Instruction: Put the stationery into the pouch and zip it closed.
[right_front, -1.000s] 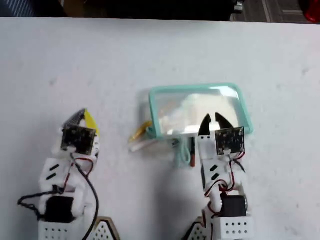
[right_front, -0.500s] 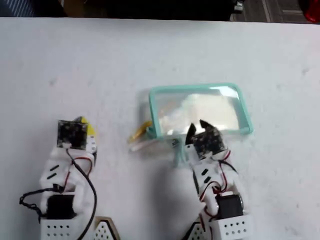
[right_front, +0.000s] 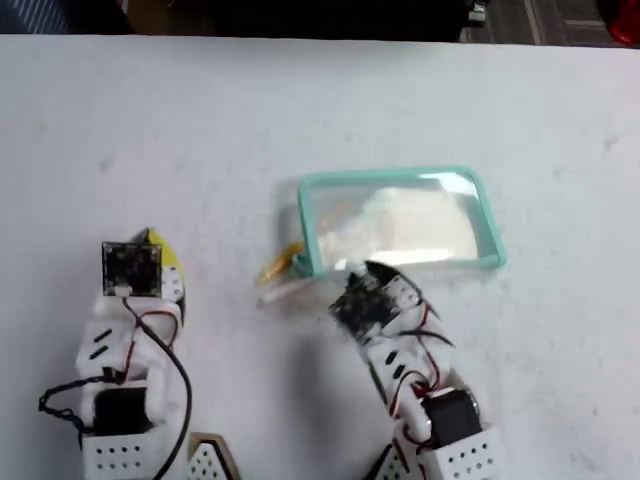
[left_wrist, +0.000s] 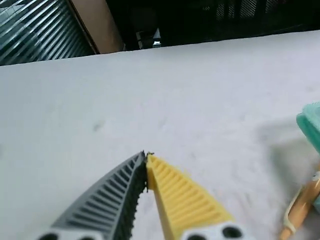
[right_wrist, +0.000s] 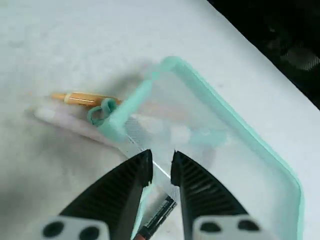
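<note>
R claw tilted over pouch edge, jaws barely parted.

The left gripper sits low over the flat white table, its dark grey ridged finger and bright yellow ridged finger pressed together at the tips with nothing between them. Off to the yellow finger's side, a rounded corner of the mint-green bordered pouch shows at the frame's edge. Near it lies a slender orange-tan pen. Past the table's far edge are a tan panel and teal slatted blinds.
</note>
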